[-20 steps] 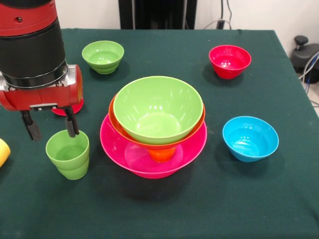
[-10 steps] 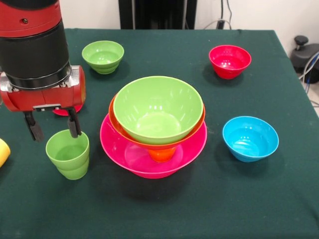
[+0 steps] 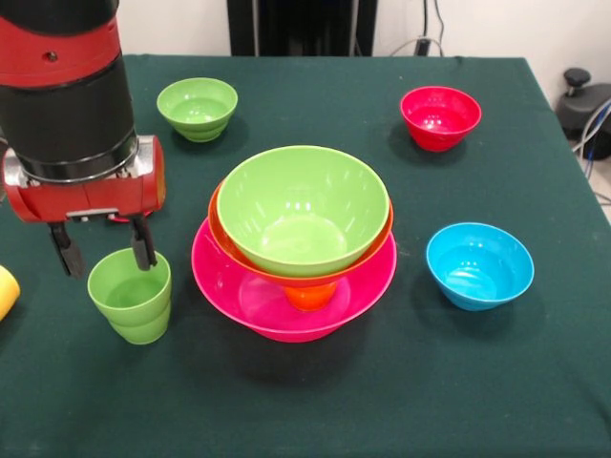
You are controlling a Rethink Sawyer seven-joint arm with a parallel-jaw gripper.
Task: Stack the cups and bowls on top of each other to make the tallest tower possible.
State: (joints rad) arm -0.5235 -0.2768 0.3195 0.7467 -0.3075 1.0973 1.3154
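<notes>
The tower (image 3: 296,239) has only its base so far: the very large pink bowl (image 3: 248,303) sits mid-table with the large orange bowl (image 3: 221,234) nested in it and the large green bowl (image 3: 304,210) nested in that, so three of the six bowls are stacked and no cup is on top. Left to place are the small green bowl (image 3: 198,108) at the far left, the small red bowl (image 3: 440,117) at the far right, the small blue bowl (image 3: 479,265) to the right of the pile, and the cups. The green cup (image 3: 131,295) stands upright at the near left, just beside the pink bowl's rim. The gripper (image 3: 103,253) hangs over its far edge with its two fingers spread apart and nothing held, one finger looking to dip just inside the rim and the other outside to the left. A yellow cup (image 3: 6,291) peeks in at the left edge, and a sliver of something red shows behind the wrist. I judge the pink rim close to the green cup is the main thing to avoid when lifting
</notes>
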